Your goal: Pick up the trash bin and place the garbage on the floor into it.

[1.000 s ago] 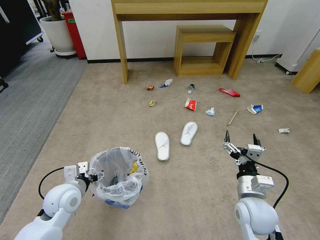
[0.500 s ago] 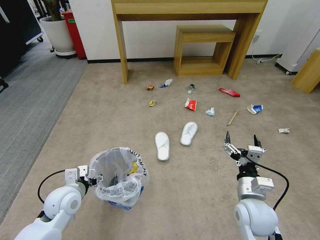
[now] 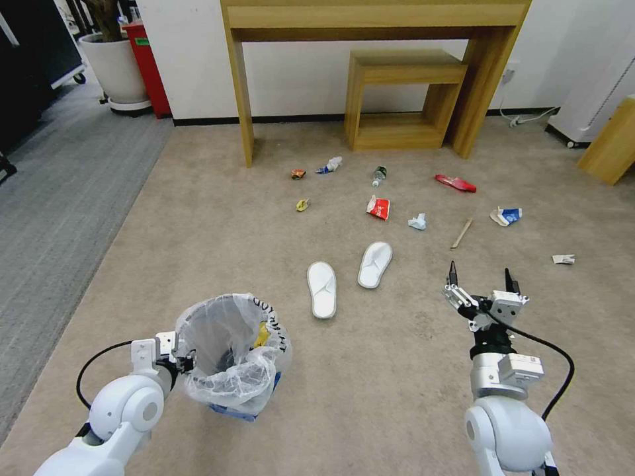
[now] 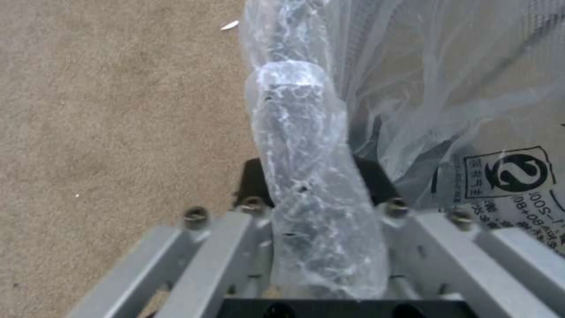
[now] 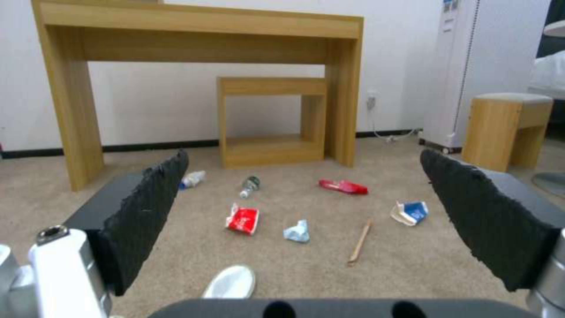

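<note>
Low on the left of the floor (image 3: 198,218), the left gripper (image 3: 180,360) pinches the trash bin (image 3: 231,350) by its bag-wrapped rim, seemingly to carry it. Ahead, the right gripper (image 3: 481,281) hovers wide open and empty, facing the garbage (image 3: 378,207).

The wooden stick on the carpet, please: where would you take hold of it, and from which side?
Judging by its pose, grip the wooden stick near its middle, coming straight down from above. It lies flat on the floor, thin and long, with bare carpet on both sides, so the open right gripper should set its fingers across its length.
</note>
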Controlling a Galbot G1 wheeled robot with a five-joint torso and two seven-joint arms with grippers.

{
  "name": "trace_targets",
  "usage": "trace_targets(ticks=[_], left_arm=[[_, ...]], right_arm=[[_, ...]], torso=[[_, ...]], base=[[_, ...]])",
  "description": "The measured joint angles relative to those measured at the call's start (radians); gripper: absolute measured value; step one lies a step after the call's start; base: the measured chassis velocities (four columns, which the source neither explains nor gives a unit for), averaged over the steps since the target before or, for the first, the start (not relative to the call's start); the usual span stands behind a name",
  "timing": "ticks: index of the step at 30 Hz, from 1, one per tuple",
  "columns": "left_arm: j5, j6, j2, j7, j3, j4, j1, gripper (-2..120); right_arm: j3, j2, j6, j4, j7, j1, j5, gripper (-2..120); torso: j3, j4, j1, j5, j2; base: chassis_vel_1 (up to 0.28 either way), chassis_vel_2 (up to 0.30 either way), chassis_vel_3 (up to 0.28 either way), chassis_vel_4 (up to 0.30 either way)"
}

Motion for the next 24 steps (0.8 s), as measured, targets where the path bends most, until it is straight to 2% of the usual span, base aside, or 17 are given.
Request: trace_targets(ticks=[1, 3, 5, 14, 24], left_arm=[[0.0, 0.0, 0.0, 0.0, 0.0, 0.0, 0.0, 20], [0.004, -0.005, -0.004, 0.005, 0.0, 0.0, 0.003, 9], [0.003, -0.006, -0.005, 0.011, 0.0, 0.0, 0.004, 5], [0.006, -0.013, -0.027, 0.016, -0.019, -0.016, 0.009, 4], [-0.066, 0.01, -0.013, -0.037, -0.076, -0.123, 0.035, 1]], right_arm=[[0.0, 0.0, 0.0, 0.0, 0.0, 0.0, 0.0, 100], [-0.003, 0.0, -0.001, 0.0, 0.0, 0.001, 0.0, 100], [-0.003, -0.002, -0.003, 0.0, 0.0, 0.003, 0.0, 100], [-0.006, -0.017, -0.018, 0.001, 0.004, 0.004, 0.008, 100], [-0.01, -0.029, -0.031, 0.009, 0.004, 0.006, 0.015, 100]], torso=[[0.0, 0.0, 0.0, 0.0, 0.0], [0.0, 0.0, 0.0, 0.0001, 0.0], [0.0, 0.0, 0.0, -0.0001, 0.0], [0.0, -0.0001, 0.0, -0.0008, 0.0], [0.0, 0.0, 0.0, -0.0001, 0.0]], base=[[0.0, 0.0, 0.0, 0.0], [0.0, 0.0, 0.0, 0.0], [0.0, 0.0, 0.0, 0.0], [0.0, 0.0, 0.0, 0.0], [0.0, 0.0, 0.0, 0.0]])
